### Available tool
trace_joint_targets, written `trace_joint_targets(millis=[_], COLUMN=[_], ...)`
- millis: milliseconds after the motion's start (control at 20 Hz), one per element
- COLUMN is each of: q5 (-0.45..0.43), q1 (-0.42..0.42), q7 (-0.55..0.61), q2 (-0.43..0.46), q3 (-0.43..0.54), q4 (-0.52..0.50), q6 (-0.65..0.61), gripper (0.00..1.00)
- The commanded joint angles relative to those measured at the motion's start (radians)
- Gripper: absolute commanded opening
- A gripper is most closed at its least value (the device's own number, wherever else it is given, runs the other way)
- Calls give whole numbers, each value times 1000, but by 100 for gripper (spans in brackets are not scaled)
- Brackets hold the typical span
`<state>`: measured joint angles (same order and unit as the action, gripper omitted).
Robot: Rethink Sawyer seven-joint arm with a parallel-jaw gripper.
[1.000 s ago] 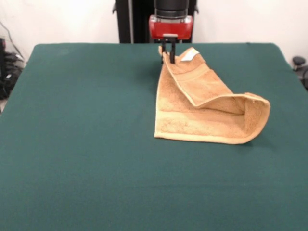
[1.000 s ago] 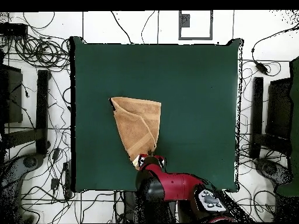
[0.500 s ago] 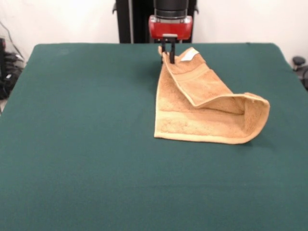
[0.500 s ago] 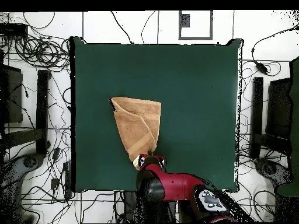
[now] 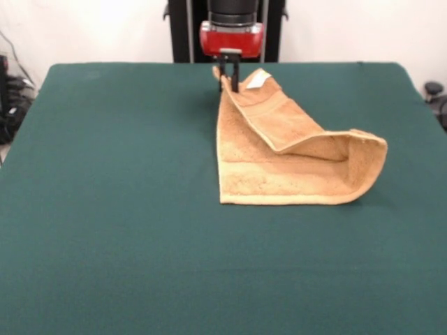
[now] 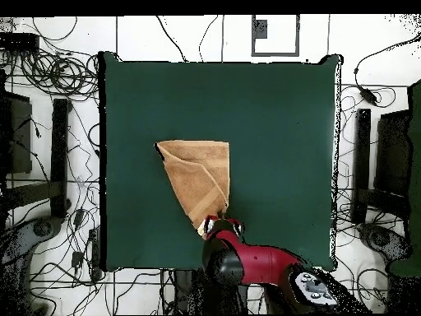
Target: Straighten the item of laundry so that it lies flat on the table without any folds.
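Observation:
The orange-tan towel (image 5: pixel 279 157) lies on the dark green table (image 5: pixel 112 209), folded over itself, with a raised fold at its right end in the front view. Its far corner with the white tag (image 5: pixel 256 81) is lifted. My gripper (image 5: pixel 228 78) is shut on that corner, near the table's far edge by the pedestal. In the overhead view the towel (image 6: pixel 197 177) narrows toward the gripper (image 6: pixel 215 225), which the red arm partly covers.
The robot's black pedestal (image 5: pixel 183 28) stands just behind the table's far edge. In the overhead view, cables and equipment stands (image 6: pixel 57 156) surround the table on the floor.
My gripper has moved to the left in the front view, still along the table's far edge, dragging the held towel corner with it. The towel's body has shifted slightly the same way.

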<state>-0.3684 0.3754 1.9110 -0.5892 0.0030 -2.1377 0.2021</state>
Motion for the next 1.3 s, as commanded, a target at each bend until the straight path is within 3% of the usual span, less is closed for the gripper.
trace_joint_targets(millis=[50,800,1300], q5=[-39,-127,-211], q1=[51,110,192], q7=[72,46,13], q2=[11,131,129], q3=[115,140,160], q4=[29,130,161], q6=[-101,-64,-106], gripper=[0,0,0])
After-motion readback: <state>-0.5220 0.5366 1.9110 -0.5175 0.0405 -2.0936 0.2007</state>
